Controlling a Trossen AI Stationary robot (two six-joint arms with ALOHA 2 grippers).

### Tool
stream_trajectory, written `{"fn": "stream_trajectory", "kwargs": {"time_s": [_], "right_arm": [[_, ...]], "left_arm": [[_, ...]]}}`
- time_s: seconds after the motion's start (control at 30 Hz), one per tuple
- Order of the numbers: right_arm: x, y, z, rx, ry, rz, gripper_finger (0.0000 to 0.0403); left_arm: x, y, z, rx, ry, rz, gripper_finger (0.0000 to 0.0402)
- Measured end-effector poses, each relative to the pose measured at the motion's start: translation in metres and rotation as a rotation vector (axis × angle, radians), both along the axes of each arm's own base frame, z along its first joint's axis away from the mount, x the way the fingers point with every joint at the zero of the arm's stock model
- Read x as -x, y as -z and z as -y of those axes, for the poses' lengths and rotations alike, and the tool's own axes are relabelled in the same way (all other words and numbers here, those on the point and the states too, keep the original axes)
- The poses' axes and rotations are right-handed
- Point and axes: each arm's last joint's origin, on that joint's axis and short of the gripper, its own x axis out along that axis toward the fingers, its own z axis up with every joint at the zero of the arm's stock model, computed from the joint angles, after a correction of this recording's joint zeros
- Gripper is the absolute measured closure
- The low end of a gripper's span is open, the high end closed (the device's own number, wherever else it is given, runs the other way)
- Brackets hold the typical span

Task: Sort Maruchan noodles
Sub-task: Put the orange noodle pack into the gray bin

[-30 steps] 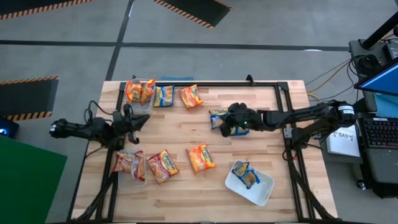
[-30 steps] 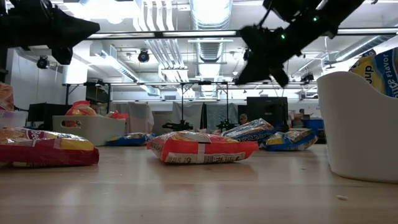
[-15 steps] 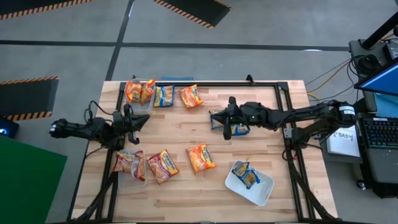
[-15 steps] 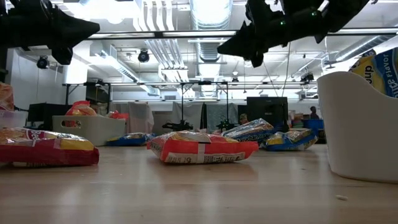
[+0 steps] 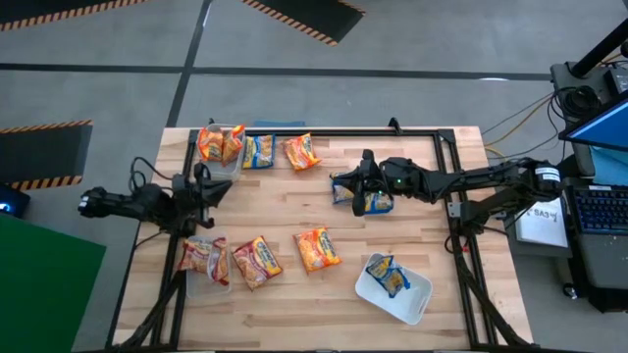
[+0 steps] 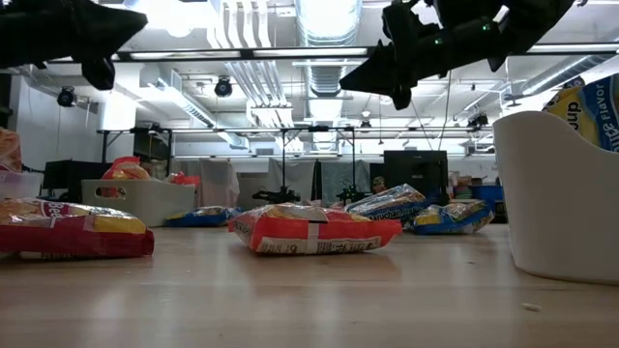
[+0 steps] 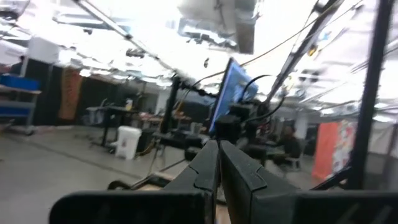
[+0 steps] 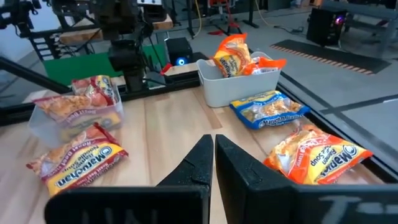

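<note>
Maruchan noodle packets lie flat on the wooden table. Two blue packets (image 5: 378,203) lie right of centre, below my right gripper (image 5: 339,181), which hangs shut and level in the air, pointing toward the table's left. An orange packet (image 5: 317,248) and a red one (image 5: 257,261) lie toward the near edge. A blue packet (image 5: 258,151) and an orange one (image 5: 301,152) lie at the far edge. My left gripper (image 5: 226,186) waits shut at the left edge, raised off the table. Both hold nothing.
A tub (image 5: 234,162) at the far left holds orange packets (image 8: 233,56). A clear tub (image 5: 211,284) at the near left holds red packets (image 5: 203,255). A white tub (image 5: 417,306) at the near right holds a blue packet (image 5: 390,275). A black frame (image 5: 456,196) borders the table.
My right gripper has tipped up from slanting down over the blue packets to about level, rolling as it went. It has risen a little and now points toward the table's left. It stays shut. The packets have not moved.
</note>
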Motion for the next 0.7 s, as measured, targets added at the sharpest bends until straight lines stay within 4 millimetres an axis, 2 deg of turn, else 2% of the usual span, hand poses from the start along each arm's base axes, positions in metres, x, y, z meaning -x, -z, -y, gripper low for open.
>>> {"fn": "stream_trajectory", "kwargs": {"time_s": [0.4, 0.7], "right_arm": [[0.001, -0.003, 0.002, 0.006, 0.008, 0.009, 0.0394], [0.002, -0.003, 0.006, 0.045, 0.015, 0.001, 0.0394]], "left_arm": [[0.002, -0.01, 0.001, -0.046, 0.032, 0.101, 0.0402], [-0.011, -0.014, 0.004, -0.085, 0.011, 0.109, 0.0402]]}}
